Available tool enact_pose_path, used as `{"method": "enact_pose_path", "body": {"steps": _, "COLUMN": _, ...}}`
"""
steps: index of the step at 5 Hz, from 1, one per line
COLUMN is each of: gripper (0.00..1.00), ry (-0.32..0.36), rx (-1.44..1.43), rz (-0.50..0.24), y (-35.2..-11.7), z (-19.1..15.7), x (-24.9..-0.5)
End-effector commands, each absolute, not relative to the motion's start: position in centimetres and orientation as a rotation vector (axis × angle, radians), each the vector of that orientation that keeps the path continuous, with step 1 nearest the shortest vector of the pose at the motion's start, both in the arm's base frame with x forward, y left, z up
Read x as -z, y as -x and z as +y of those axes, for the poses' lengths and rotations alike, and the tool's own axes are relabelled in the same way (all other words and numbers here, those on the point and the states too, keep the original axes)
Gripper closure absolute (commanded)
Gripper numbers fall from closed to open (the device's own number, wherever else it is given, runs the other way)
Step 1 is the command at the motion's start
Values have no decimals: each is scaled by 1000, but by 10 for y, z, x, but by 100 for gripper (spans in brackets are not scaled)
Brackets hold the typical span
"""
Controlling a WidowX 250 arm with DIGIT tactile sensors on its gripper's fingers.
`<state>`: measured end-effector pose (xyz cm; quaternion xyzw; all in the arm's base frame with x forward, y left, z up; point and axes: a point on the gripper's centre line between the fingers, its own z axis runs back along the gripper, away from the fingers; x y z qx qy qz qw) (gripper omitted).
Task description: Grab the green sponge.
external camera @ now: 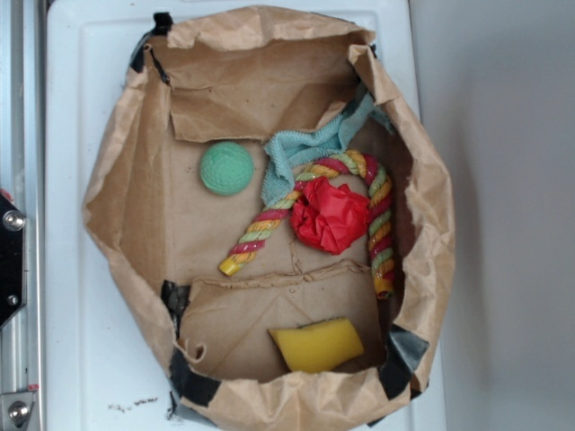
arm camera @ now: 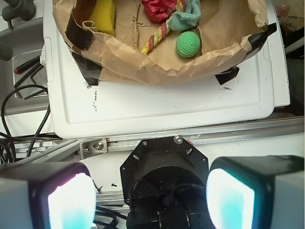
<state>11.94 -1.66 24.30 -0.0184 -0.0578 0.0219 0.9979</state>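
Note:
The green sponge (external camera: 316, 345) is a yellow block lying in the near compartment of a brown paper-lined box (external camera: 117, 206); its dark-green face does not show. In the wrist view the sponge (arm camera: 104, 16) sits at the top left, inside the box's paper wall (arm camera: 143, 64). My gripper (arm camera: 150, 200) is open and empty, its two pale fingers (arm camera: 71, 202) wide apart at the bottom of the wrist view. It hovers over the robot's black base mount (arm camera: 164, 167), well away from the box. The gripper does not appear in the exterior view.
In the box's larger compartment lie a mint-green ball (external camera: 225, 168), a light teal cloth (external camera: 305, 148), a striped rope toy (external camera: 269, 229) and a red crumpled wad (external camera: 331, 215). The box stands on a white board (external camera: 72, 269). Black cables (arm camera: 19, 109) lie off the board.

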Motion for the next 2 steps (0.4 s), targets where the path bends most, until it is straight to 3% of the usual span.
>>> {"method": "enact_pose_path", "body": {"steps": 1, "gripper": 0, "ry": 37, "rx": -44, "rz": -116, "y": -119, "z": -17, "x": -243}}
{"method": "enact_pose_path", "body": {"steps": 2, "gripper": 0, "ry": 99, "rx": -112, "rz": -187, "y": -168, "z": -32, "x": -226}}
